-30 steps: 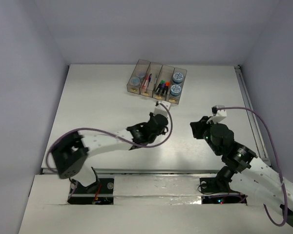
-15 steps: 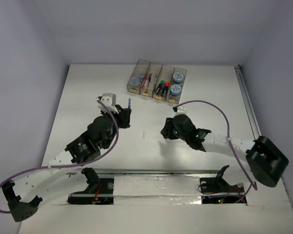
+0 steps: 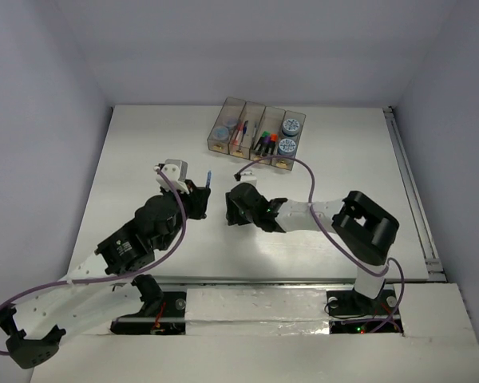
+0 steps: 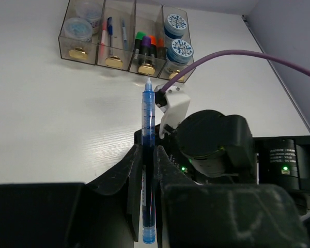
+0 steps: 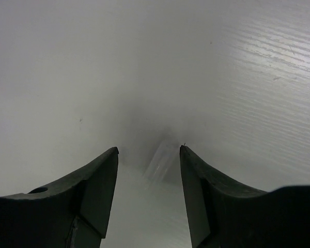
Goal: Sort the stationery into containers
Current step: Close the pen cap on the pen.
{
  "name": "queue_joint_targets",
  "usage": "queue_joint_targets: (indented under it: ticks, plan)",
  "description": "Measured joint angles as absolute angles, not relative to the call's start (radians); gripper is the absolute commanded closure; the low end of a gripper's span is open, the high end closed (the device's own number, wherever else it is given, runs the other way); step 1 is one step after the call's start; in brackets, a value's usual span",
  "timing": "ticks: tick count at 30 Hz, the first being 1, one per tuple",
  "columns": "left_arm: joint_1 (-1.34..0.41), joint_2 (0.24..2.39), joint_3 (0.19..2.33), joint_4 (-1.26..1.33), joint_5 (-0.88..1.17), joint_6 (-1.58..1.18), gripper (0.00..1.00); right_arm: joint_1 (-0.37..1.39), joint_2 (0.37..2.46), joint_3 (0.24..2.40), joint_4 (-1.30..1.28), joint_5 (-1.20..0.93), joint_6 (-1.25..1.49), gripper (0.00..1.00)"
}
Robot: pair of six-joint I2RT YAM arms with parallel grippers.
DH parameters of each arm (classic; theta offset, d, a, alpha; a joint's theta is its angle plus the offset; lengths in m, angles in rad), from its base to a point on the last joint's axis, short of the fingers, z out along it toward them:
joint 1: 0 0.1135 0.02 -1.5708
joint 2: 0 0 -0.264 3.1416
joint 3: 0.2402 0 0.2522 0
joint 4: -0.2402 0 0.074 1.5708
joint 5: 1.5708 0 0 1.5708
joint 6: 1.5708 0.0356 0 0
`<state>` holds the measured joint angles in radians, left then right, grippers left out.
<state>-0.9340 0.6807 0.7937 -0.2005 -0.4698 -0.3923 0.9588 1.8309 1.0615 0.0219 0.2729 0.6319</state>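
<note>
My left gripper [image 4: 149,155] is shut on a thin blue pen [image 4: 148,119], whose tip points toward the containers [image 4: 123,58]. From above, the pen [image 3: 209,177] sticks out of that gripper [image 3: 199,195] at mid-table. My right gripper [image 3: 233,209] hangs just right of it, low over the table. In its wrist view the right gripper [image 5: 149,150] is open over a small clear blurred piece [image 5: 163,159] lying on the table between the jaws. The four containers [image 3: 252,107] hold blue-grey rolls [image 3: 291,126], highlighters [image 3: 265,140] and pens [image 3: 239,130].
White walls close in the table on three sides. A purple cable [image 3: 303,171] loops from the right wrist over the table near the bins. The right arm's elbow [image 3: 367,223] sits to the right of the middle.
The right gripper has swept left across the table to a spot beside the left gripper, and its jaws have widened. The left gripper still holds the blue pen, barely shifted in the last half second.
</note>
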Motion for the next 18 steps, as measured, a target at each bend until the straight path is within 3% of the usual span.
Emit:
queue_joint_targets:
  ticks: [18]
  plan:
    - [-0.934,0.632,0.794,-0.206,-0.438,-0.383,1.0,0.999,1.919,1.177,-0.157,0.414,0.625,0.61]
